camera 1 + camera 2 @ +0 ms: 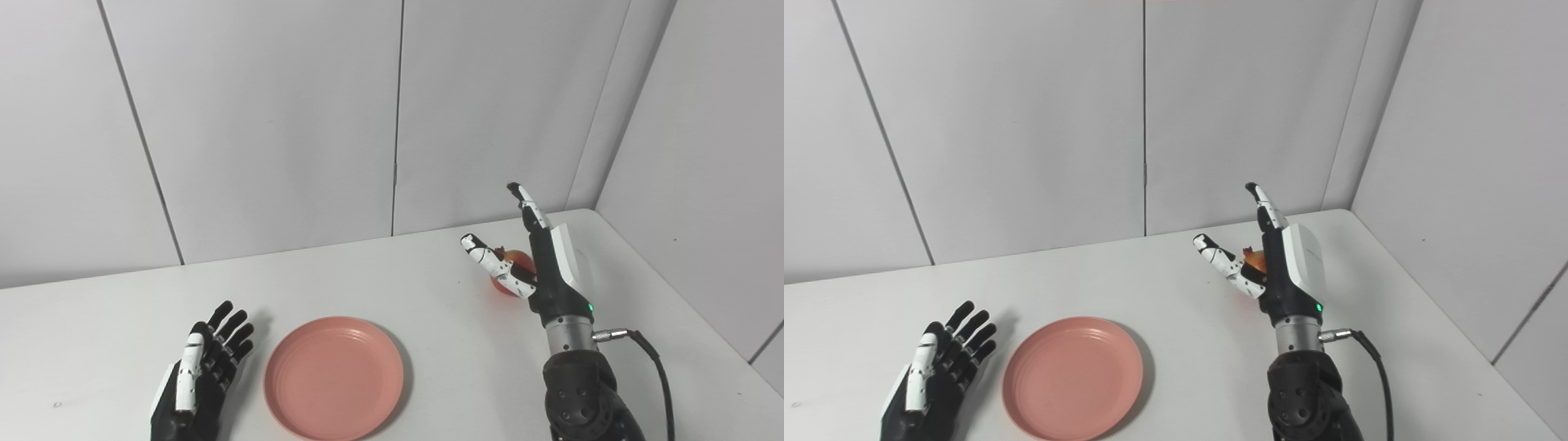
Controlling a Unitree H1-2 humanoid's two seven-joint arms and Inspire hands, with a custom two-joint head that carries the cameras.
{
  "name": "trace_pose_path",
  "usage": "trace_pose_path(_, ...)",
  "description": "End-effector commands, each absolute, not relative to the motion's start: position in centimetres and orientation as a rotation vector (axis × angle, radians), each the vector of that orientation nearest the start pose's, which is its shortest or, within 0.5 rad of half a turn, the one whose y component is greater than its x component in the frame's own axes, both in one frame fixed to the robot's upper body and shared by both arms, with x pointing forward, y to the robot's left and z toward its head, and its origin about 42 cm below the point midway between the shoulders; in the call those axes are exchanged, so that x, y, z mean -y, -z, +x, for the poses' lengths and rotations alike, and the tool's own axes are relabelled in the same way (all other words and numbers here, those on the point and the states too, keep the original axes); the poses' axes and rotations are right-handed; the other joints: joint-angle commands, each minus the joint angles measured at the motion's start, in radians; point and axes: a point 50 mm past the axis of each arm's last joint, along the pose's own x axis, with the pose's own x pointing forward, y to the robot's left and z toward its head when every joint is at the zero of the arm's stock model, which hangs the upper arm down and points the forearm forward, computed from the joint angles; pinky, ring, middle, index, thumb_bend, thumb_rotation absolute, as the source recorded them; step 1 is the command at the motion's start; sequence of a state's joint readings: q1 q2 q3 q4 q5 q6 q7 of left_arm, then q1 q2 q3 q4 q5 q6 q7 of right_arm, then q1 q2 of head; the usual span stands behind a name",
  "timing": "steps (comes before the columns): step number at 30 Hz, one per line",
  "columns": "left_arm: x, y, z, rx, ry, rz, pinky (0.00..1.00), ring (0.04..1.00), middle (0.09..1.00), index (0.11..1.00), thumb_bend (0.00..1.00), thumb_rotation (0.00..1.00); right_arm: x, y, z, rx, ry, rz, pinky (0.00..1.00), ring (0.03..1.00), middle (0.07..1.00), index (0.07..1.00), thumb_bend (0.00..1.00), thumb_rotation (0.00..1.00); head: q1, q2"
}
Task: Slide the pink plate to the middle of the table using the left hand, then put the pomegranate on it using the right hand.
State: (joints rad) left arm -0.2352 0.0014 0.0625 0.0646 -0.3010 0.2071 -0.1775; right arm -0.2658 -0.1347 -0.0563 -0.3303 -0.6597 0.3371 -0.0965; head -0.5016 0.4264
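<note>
White walls are seen behind the white surface (pixel 392 275). The pink plate (pixel 334 376) lies near, left of middle. The right robot hand (pixel 533 263) is spread wide, holding nothing, beside the far-right pomegranate (pixel 517 264), which could be bumped and rolled away. The left robot hand (pixel 202 373) is also spread, beside the plate.

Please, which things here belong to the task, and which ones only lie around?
Belonging to the task:
round pink plastic plate
red-orange pomegranate, mostly hidden behind the right hand
left hand, open beside the plate

Only lying around:
nothing else; only the white table
</note>
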Motion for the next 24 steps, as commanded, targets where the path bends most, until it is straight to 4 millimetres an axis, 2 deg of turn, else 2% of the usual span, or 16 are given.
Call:
trace_pose_path(1,-19.9,-13.5,35.6,-0.012,0.220,-0.282,0.94,0.914,0.906,0.893,0.32,1.00,26.3,-26.7,33.4,0.343,0.470,-0.736,0.82,0.890,0.918,0.913,0.55,0.72,-0.001,0.000)
trace_pose_path(6,-20.0,-13.4,35.6,0.003,0.207,-0.259,0.95,0.918,0.909,0.890,0.31,1.00,26.7,-26.6,33.5,0.324,0.525,-0.792,0.80,0.890,0.932,0.933,0.68,0.67,-0.010,0.000)
trace_pose_path(7,-20.1,-13.4,35.6,0.006,0.200,-0.249,0.95,0.918,0.909,0.890,0.31,1.00,26.9,-26.5,33.6,0.313,0.544,-0.814,0.80,0.890,0.932,0.933,0.69,0.67,-0.012,-0.001)
trace_pose_path(10,-20.2,-13.4,35.6,0.017,0.193,-0.244,0.96,0.925,0.913,0.897,0.33,1.00,27.2,-26.4,33.9,0.291,0.580,-0.868,0.76,0.874,0.940,0.940,0.77,0.58,-0.017,0.000)
trace_pose_path(15,-20.3,-13.6,35.7,0.021,0.188,-0.249,0.97,0.927,0.914,0.898,0.33,1.00,27.9,-26.1,34.4,0.263,0.603,-0.927,0.74,0.878,0.953,0.954,0.82,0.55,-0.028,0.008)
trace_pose_path(24,-20.4,-13.8,35.6,0.027,0.186,-0.233,0.97,0.925,0.914,0.899,0.33,1.00,29.4,-25.5,35.8,0.195,0.556,-0.968,0.82,0.927,0.976,0.979,0.89,0.55,-0.020,0.025)
